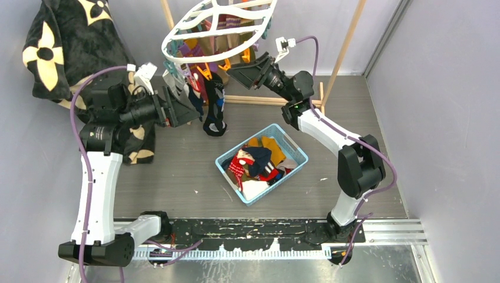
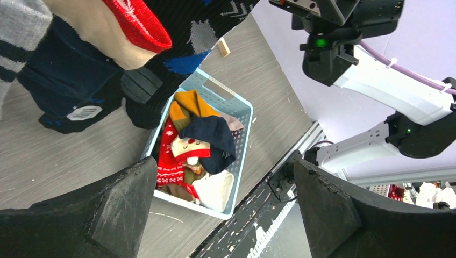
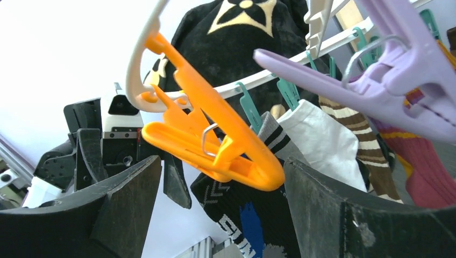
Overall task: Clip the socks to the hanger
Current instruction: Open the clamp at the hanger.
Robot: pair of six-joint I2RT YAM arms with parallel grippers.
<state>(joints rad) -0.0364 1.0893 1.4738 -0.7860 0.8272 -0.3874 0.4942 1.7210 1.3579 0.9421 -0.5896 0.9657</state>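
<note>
While straddling orange clip point(image 3: 215, 137) of hanger point(image 3: 137, 70) with right gripper point(image 3: 220, 172) spread apart, centre it before squeezing; send left gripper point(image 2: 223, 188), also apart and empty, down to socks point(image 2: 209, 140) in basket point(image 2: 243, 145) below.

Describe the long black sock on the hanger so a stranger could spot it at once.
Find the white oval hanger at the top of the overhead view. Under its near-left rim, the black sock hangs lower than the other socks, and it carries blue patches and white lettering.
</note>
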